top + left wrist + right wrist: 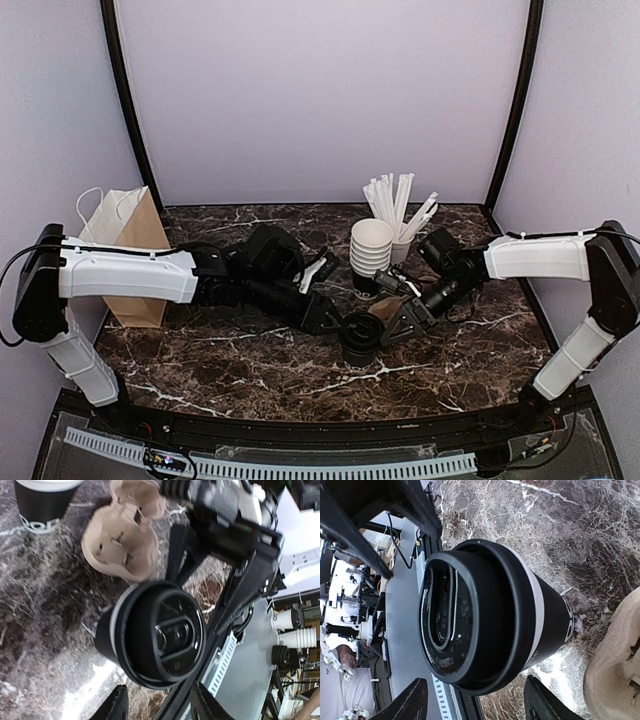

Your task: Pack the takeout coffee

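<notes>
The takeout coffee (360,338), a small black cup with a black lid, stands upright on the marble table, front of centre. It fills the left wrist view (160,635) and the right wrist view (485,615). My left gripper (330,318) is open just left of the cup, its fingertips (117,705) short of the lid and not touching it. My right gripper (397,325) is open just right of the cup, its fingertips (547,700) spread less wide than the lid and apart from it. Neither gripper holds anything.
A brown pulp cup carrier (392,308) lies behind the coffee, close to the right gripper; it also shows in the left wrist view (125,535). A pile of lidless cups (370,250) and a cup of white straws (400,205) stand behind. A brown paper bag (130,250) stands far left.
</notes>
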Tool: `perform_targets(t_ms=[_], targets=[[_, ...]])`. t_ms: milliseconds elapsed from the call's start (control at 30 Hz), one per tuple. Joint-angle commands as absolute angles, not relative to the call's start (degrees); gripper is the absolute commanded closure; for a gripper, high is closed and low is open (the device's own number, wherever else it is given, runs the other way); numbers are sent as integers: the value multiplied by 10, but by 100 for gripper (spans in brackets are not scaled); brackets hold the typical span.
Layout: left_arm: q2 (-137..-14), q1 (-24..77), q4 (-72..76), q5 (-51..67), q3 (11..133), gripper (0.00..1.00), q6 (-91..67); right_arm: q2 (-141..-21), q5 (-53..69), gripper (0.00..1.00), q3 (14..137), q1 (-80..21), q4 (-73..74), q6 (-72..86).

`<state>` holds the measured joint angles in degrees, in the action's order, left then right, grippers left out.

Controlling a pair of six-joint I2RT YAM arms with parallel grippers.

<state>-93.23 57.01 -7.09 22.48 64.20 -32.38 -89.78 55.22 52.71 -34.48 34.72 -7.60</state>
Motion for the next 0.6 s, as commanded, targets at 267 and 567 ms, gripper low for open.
perform_targets(t_ms=[267,567], targets=[[-937,596,-139,197,643,55,-361,-882,523,36,541,-341,400,-161],[-987,572,-177,194,700,57,-319,-851,496,37,551,-334,371,-157]])
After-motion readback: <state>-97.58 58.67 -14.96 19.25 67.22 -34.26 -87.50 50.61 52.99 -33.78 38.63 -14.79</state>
